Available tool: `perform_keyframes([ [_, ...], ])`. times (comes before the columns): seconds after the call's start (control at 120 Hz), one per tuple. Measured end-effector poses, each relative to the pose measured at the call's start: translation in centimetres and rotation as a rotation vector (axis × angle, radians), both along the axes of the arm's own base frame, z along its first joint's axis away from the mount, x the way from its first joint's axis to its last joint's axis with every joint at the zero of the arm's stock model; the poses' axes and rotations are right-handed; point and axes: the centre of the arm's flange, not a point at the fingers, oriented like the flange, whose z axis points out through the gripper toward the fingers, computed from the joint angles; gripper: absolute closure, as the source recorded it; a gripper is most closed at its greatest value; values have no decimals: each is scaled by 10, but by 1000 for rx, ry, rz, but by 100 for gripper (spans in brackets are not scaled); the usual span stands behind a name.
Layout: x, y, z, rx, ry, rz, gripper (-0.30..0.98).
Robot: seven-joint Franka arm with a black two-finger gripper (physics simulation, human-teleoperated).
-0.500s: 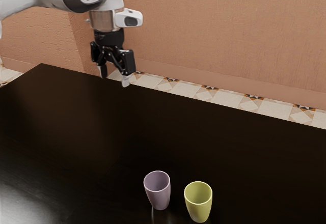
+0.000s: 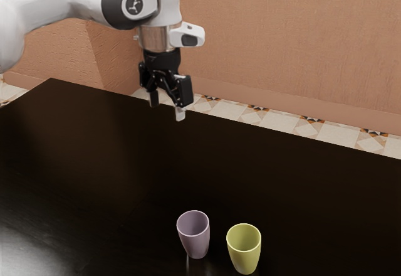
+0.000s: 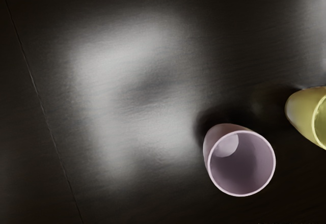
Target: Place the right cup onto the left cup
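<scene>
My gripper (image 2: 167, 108) hangs empty, fingers spread | Upright mauve cup (image 2: 195, 237) stands a small gap to the left of upright yellow cup (image 2: 244, 251)

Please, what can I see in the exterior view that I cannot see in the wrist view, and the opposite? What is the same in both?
Exterior view: the arm, the gripper with its fingers apart, the wall and the patterned floor tiles.

Wrist view: the inner bottom of the purple cup, and a thin line across the table.

Both: the purple cup and the yellow cup, standing apart on the dark table.
</scene>
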Motion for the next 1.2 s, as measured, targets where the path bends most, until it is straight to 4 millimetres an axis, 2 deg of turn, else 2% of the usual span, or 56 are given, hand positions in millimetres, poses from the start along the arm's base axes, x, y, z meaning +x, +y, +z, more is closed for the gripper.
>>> perform_keyframes([
  [0.083,-10,-42,-13,-6,8,-74,0],
  [0.142,-17,-60,-27,-9,23,-104,0],
  [0.4,-27,-94,-85,-19,55,-156,0],
  [0.558,-33,-120,-103,-30,52,-195,0],
  [0.842,-68,-194,-120,-37,39,-240,0],
  [0.992,-80,-216,-137,-30,64,-178,0],
  [1.2,-82,-232,-164,-19,92,-49,0],
])
